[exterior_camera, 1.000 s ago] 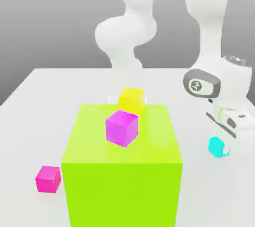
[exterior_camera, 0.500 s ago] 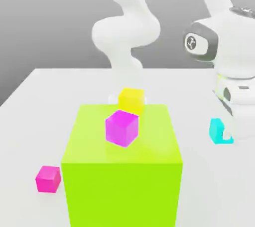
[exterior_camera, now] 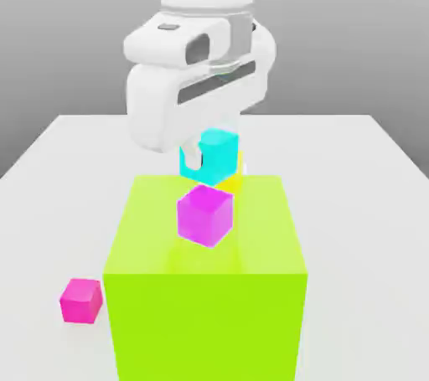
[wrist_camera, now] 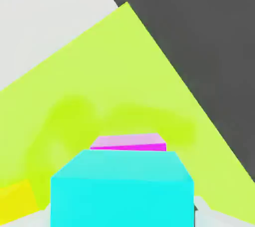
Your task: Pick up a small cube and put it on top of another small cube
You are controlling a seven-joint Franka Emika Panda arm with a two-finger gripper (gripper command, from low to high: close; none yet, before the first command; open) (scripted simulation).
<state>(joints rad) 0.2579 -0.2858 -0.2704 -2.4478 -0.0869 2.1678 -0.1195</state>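
Exterior view first: the white arm (exterior_camera: 209, 2) comes down from the top of the picture and its blocky hand hangs over the far edge of the big lime-green block (exterior_camera: 205, 287). Under the hand sits the gripper (exterior_camera: 208, 157), and right there is the small cyan cube (exterior_camera: 218, 156), bright turquoise, plain on every face, tiny next to the green block. One white finger (exterior_camera: 193, 156) shows against the cube's side toward the exterior view's left; the other finger is hidden behind the cube. The jaws stand partly apart with the cube between them, holding it. The cyan cube is in the air over the purple cube, in front of the yellow cube (exterior_camera: 232, 179), of which only a sliver peeks out below it, and it is held up in the gripper. The purple cube (exterior_camera: 204, 215) stands on top of the green block, below the cyan one. Down on the white table (exterior_camera: 369, 203), the pink cube (exterior_camera: 81, 301) sits alone, on the exterior view's left of the green block.

Now the hand view: the cyan cube (wrist_camera: 122, 191) fills the near foreground, flat colour, sharp edges. Just beyond it is the purple cube's (wrist_camera: 130, 142) top face, with the green block's (wrist_camera: 124, 71) broad top spreading past that. A corner of the yellow cube (wrist_camera: 17, 201) shows beside the cyan one, lower down.
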